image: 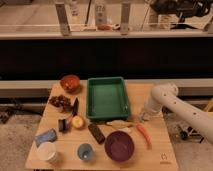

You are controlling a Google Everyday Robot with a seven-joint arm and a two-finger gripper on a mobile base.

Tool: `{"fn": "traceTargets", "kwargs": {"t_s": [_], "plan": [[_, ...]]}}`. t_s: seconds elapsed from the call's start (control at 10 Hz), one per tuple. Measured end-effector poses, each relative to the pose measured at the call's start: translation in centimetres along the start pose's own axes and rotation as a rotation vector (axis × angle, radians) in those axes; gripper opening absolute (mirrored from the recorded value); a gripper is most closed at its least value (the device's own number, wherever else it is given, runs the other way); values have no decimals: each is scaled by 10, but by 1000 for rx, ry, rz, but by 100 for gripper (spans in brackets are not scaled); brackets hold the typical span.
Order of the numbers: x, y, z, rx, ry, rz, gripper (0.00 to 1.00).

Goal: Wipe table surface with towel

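The table surface (155,150) is a pale-brown wooden top with a small dark ring logo (164,156) at its front right corner. My white arm (165,95) reaches in from the right and bends down over the table's right side. The gripper (143,116) is low over the wood, just right of the green tray (107,116) and behind an orange carrot-like piece (144,135). I cannot make out a towel in or near the gripper. A blue folded item (45,136) lies at the front left.
On the table stand an orange bowl (70,82), dark grapes (60,101), an apple (77,121), a dark bar (96,133), a pale long item (117,124), a purple bowl (119,146), a blue cup (86,151) and a white cup (47,151). A dark counter runs behind.
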State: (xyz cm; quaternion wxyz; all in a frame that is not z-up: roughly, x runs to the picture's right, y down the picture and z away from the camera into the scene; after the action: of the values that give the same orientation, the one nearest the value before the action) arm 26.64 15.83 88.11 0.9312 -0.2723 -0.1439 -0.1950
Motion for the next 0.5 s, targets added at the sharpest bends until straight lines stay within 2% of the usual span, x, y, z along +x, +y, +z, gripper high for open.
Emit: {"fn": "traceTargets", "kwargs": {"t_s": [0.2, 0.5], "plan": [[6, 7, -2, -18, -19, 13, 0], [6, 5, -2, -18, -19, 11, 0]]}}
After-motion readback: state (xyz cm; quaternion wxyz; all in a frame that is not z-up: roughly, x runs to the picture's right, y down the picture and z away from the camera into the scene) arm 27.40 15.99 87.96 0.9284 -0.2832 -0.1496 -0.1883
